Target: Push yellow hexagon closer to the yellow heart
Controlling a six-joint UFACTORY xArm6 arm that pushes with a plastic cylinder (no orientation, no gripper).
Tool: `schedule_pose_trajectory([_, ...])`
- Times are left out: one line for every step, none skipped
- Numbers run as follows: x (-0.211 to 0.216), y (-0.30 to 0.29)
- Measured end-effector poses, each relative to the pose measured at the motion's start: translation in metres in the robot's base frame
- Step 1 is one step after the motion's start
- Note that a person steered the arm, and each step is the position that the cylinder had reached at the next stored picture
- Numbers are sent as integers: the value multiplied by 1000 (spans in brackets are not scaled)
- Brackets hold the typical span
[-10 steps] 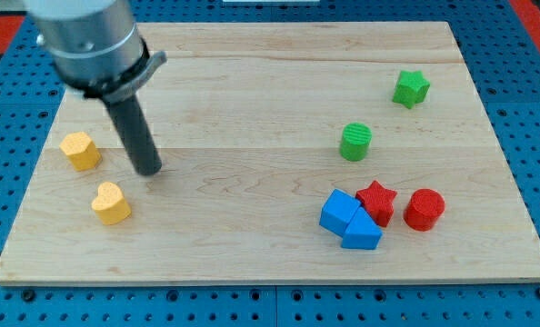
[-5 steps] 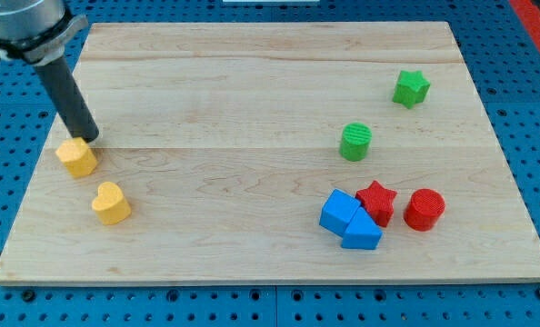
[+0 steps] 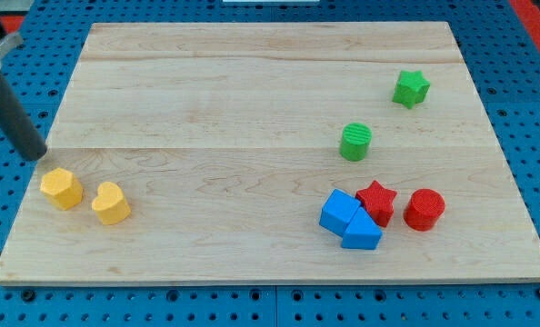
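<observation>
The yellow hexagon [image 3: 61, 188] lies near the board's left edge, close beside the yellow heart [image 3: 112, 203], which sits just to its right and slightly lower. A narrow gap shows between them. My tip [image 3: 36, 156] is at the view's left, just off the board's left edge, above and a little left of the hexagon, not touching it.
A green star [image 3: 412, 88] and a green cylinder [image 3: 355, 142] sit at the right. Two blue blocks [image 3: 348, 221], a red star [image 3: 376, 201] and a red cylinder [image 3: 425, 209] cluster at the lower right. The wooden board [image 3: 252, 82] rests on a blue pegboard.
The hexagon has slid down and left, from above the heart to level beside it. My tip has moved left across the board, to its left edge.
</observation>
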State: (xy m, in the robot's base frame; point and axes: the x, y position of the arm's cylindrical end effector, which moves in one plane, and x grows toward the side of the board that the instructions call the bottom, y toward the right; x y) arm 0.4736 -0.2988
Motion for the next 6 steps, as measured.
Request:
schedule_pose_trajectory([52, 24])
schedule_pose_trajectory([52, 71])
schedule_pose_trajectory([51, 60])
schedule_pose_trajectory([22, 45])
schedule_pose_trajectory([-24, 92])
schedule_pose_trajectory([-65, 210])
